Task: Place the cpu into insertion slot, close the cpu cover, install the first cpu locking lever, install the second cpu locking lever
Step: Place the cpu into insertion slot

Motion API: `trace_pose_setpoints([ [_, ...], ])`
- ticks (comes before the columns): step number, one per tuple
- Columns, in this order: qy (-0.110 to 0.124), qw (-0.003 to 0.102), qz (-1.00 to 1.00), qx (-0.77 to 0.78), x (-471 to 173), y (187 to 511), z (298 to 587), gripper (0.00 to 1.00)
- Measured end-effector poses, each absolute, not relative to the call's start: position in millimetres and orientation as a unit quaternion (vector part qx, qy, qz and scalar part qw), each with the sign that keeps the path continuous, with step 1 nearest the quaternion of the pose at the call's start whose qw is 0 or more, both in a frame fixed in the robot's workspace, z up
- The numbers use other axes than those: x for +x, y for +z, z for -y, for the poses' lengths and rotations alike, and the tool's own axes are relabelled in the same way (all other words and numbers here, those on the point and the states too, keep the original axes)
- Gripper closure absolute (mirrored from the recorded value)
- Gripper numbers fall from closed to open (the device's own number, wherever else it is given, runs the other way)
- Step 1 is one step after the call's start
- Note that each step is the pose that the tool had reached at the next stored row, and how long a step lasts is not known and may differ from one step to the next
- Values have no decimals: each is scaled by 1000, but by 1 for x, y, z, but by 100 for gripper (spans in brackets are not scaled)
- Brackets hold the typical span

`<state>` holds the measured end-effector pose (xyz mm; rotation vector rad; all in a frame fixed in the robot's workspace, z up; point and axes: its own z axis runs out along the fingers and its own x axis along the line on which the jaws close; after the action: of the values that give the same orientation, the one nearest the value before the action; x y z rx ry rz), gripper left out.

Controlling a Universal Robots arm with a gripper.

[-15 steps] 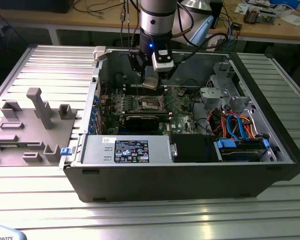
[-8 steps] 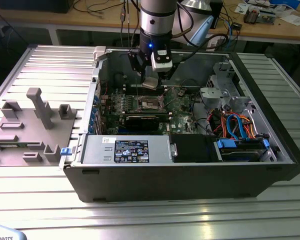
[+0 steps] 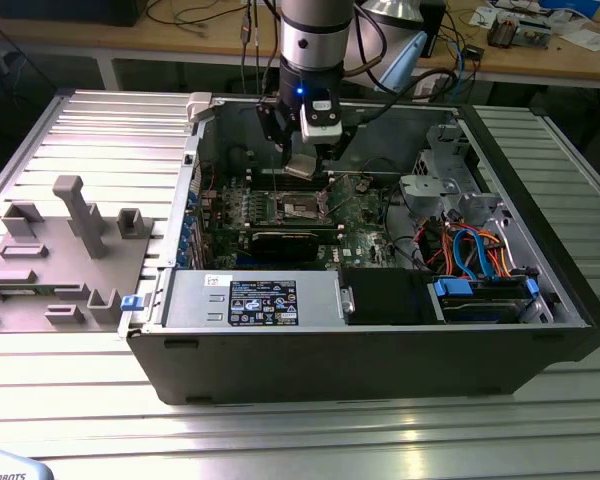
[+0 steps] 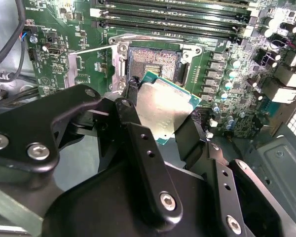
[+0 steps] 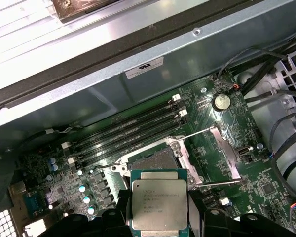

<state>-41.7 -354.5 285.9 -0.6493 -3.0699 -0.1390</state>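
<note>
Grey moulded plastic fixture blocks [image 3: 80,220] sit unused on the ribbed aluminium table [image 3: 40,130] at the exterior view's left, well apart from the work. Next comes the open black-and-silver computer case [image 3: 380,340], laid on its side so that the green motherboard [image 3: 365,215] faces up toward the arm. Over the middle of the board hangs the black two-finger gripper [image 3: 302,165], closed on the cpu [image 4: 165,111], a small flat square chip with a silvery-grey metal top and green rim. It pinches the chip by two opposite edges, which leaves the underside free to meet the contacts. The chip is in the air, near the insertion slot [image 4: 155,61], a square socket with a brownish contact field and metal rim, and not yet seated in it (in the second wrist view it looks skewed against the socket, though that may be the camera's angle). The cpu cover [image 5: 223,144], a silver-grey metal frame plate with a square window, is folded open beside the socket, and two thin wire locking levers [image 5: 197,133] stand unlatched, so the socket lies exposed. Blue and orange cables [image 3: 470,250] lie bundled at the exterior view's right, clear of the board.
</note>
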Motion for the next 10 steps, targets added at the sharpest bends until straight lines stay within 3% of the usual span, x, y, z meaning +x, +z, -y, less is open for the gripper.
trace_pose_setpoints([
  [10,-44,-1,973,-228,-42,286,354,45],
])
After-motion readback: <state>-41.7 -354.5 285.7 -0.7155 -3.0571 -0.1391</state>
